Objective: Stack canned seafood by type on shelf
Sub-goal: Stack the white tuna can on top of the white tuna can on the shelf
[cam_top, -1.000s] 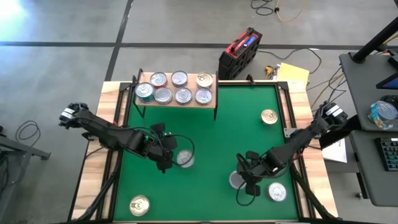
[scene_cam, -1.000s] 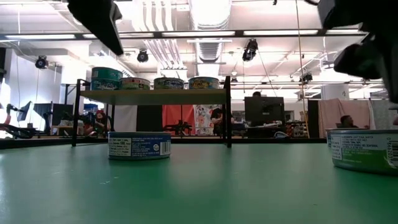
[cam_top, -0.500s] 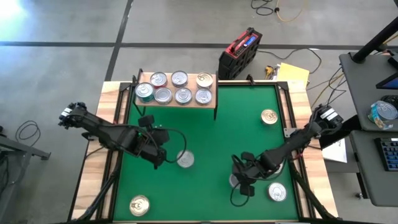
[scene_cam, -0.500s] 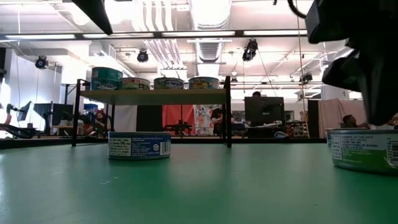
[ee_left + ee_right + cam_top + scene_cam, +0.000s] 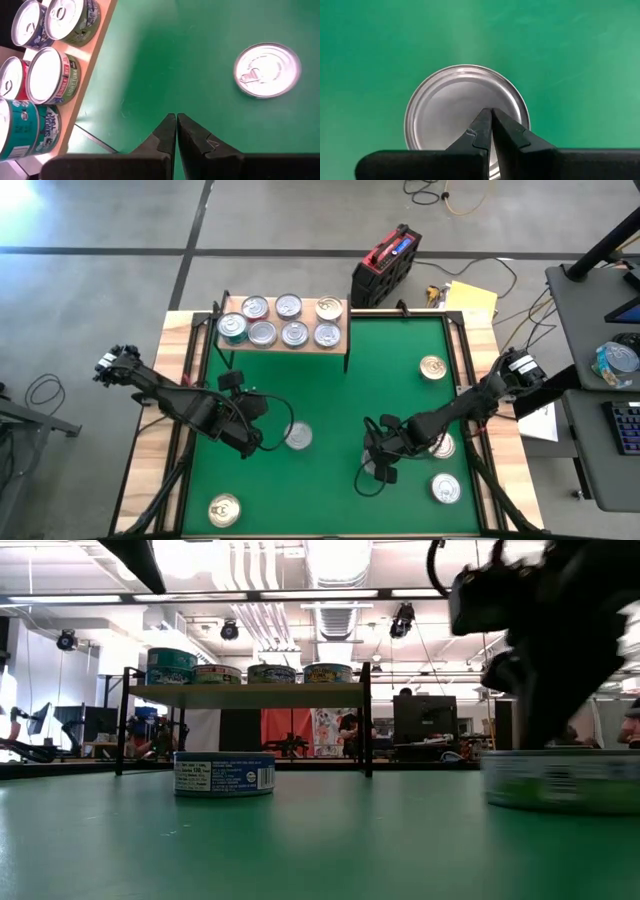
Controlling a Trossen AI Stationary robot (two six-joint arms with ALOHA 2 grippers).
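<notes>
Shelf [image 5: 284, 321], twelve o'clock edge of mat [image 5: 330, 390]: eight tins [image 5: 294, 333]. My right gripper [image 5: 490, 120], fingers pressed together, empty, over a plain-lidded tin [image 5: 455, 107] at five o'clock. My left gripper [image 5: 176, 122], likewise closed, beside a pull-tab tin [image 5: 267, 70] near centre.

The shelf [image 5: 285, 340], a light-wood board on thin black legs, stands at the mat's 11 o'clock edge. Eight tins [image 5: 288, 307] sit on it in two rows, two teal-sided ones stacked at the left end. Loose tins lie flat on the mat: one silver-topped [image 5: 297, 437] near centre, one gold-topped [image 5: 224, 510] at 7 o'clock, another [image 5: 433, 367] at 2 o'clock, one [image 5: 446, 489] at 5 o'clock.
</notes>
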